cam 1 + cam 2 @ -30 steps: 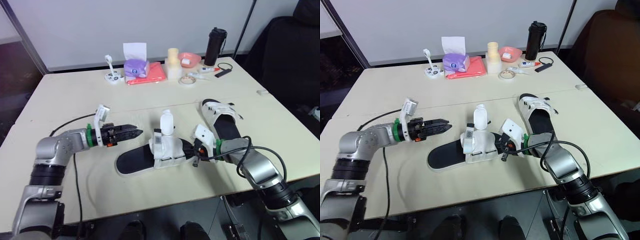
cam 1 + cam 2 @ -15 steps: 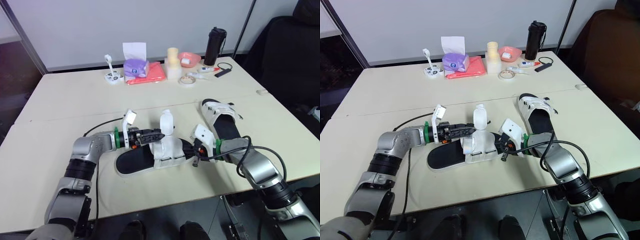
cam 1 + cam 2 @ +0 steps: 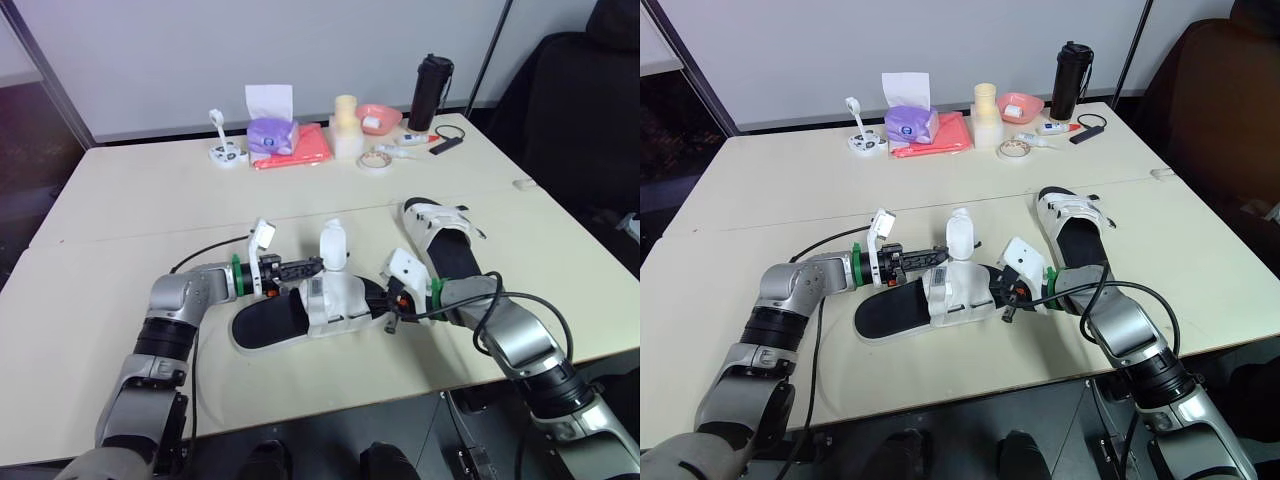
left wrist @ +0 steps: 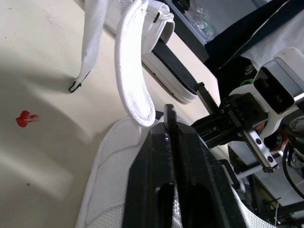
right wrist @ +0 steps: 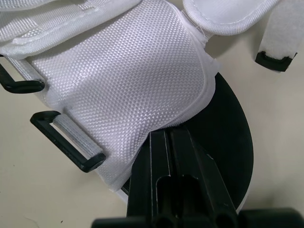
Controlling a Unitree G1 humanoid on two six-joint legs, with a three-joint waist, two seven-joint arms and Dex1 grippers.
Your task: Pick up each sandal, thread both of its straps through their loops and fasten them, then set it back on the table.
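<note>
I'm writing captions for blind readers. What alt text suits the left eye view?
Two robot arms meet at a black-soled sandal with white fabric straps on a beige table: the left gripper at its upright strap, the right gripper at its other end. A second matching sandal lies beyond the right arm; a purple tissue box and black bottle stand farther back.

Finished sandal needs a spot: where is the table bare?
Bare: the left of the table, and the strip between near sandal and tissue box. Crowded: the middle, where left gripper and right gripper meet, and around the second sandal.
</note>
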